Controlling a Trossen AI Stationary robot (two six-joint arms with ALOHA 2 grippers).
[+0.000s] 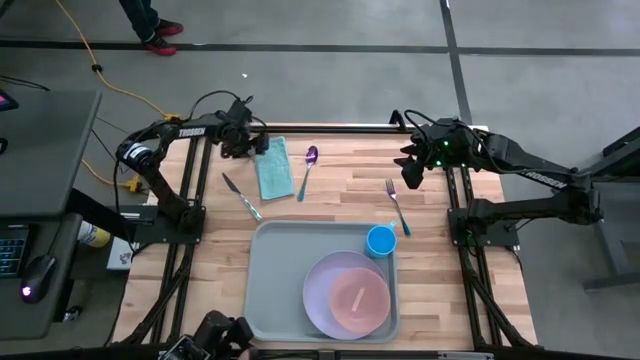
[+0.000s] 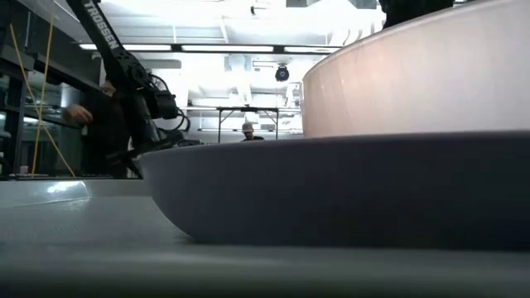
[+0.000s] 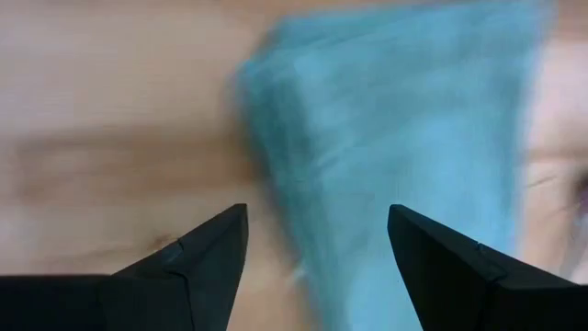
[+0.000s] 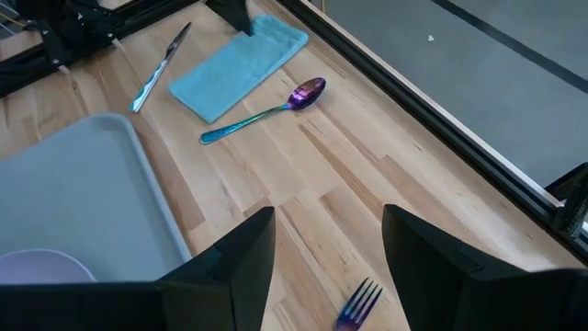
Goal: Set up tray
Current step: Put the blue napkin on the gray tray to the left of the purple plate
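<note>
Left gripper: jaws apart, poised directly over the far end of the teal napkin, whose long axis runs toward the tray. The tray lies at the near table edge, well apart. Right gripper: jaws apart, hovering above the fork, the nearer arm for that item.

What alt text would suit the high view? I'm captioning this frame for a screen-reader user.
Seen from above, a wooden table holds a grey-green tray carrying a lavender plate and a blue cup. Beyond the tray lie a knife, teal napkin, spoon and fork. The open left gripper hovers at the napkin; the open right gripper hangs near the fork.
</note>
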